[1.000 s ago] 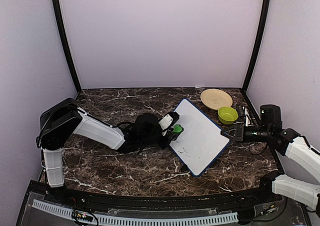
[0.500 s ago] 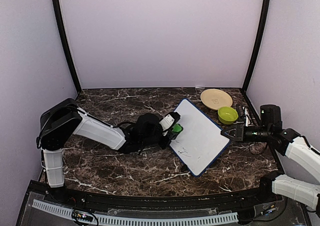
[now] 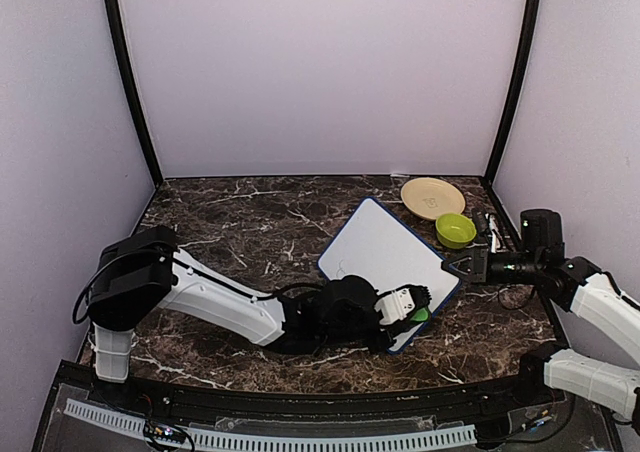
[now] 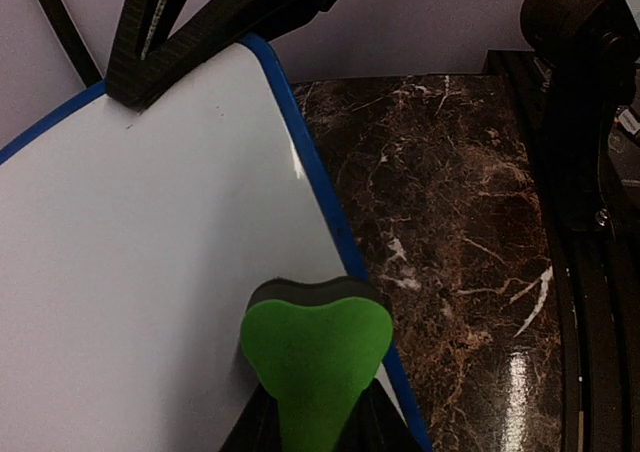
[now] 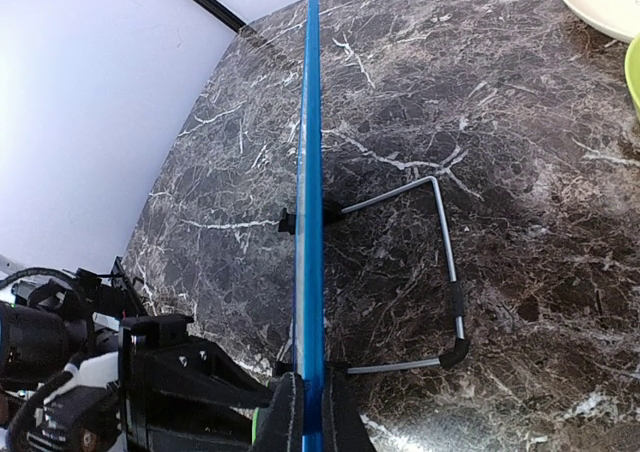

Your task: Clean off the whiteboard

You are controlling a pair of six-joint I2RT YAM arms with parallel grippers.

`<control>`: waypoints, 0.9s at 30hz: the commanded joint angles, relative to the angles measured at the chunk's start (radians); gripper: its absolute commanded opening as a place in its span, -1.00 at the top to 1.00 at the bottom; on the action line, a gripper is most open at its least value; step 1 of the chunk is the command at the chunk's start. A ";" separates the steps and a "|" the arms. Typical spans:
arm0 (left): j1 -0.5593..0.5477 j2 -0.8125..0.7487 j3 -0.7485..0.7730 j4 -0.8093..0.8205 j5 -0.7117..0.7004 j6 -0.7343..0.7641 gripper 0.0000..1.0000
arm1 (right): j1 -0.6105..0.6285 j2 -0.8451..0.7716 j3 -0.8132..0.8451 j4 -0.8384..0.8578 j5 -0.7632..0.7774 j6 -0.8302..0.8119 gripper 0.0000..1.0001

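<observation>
Marble table (image 3: 230, 212) carries two arms and a handful of things. From the left, the left arm lies low and stretched across the near part of the table. Its one claw, the left gripper (image 3: 412, 310), is at the near right corner of the whiteboard. That claw is pinching one green eraser (image 4: 315, 347) between its two fingers. The wrist view shows the eraser's dark pad lying on the white surface, just inside the blue frame.

One whiteboard (image 3: 385, 252) sits right of centre, turned like a diamond, its far corner pointing towards the back wall. From the right wrist it shows edge-on as a thin blue line. One bent wire stand (image 5: 447, 272) sticks out from its underside over the marble.

Behind the board, near the back right corner, lies one tan plate (image 3: 432, 197). One lime-green bowl (image 3: 455, 230) stands just in front of it, close to the board's right edge.

Furthest right, the right gripper (image 3: 460, 268) has its two fingers pressed together on the frame at the whiteboard's right corner.
</observation>
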 commanded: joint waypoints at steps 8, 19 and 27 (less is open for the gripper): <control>0.126 -0.054 -0.147 -0.008 0.044 -0.116 1.00 | 0.011 0.000 0.017 0.001 -0.053 -0.021 1.00; 0.292 -0.121 -0.230 0.019 0.022 -0.134 1.00 | 0.011 -0.002 0.017 -0.001 -0.050 -0.021 1.00; 0.190 -0.068 -0.188 0.019 0.008 -0.043 1.00 | 0.011 -0.001 0.017 -0.001 -0.047 -0.021 1.00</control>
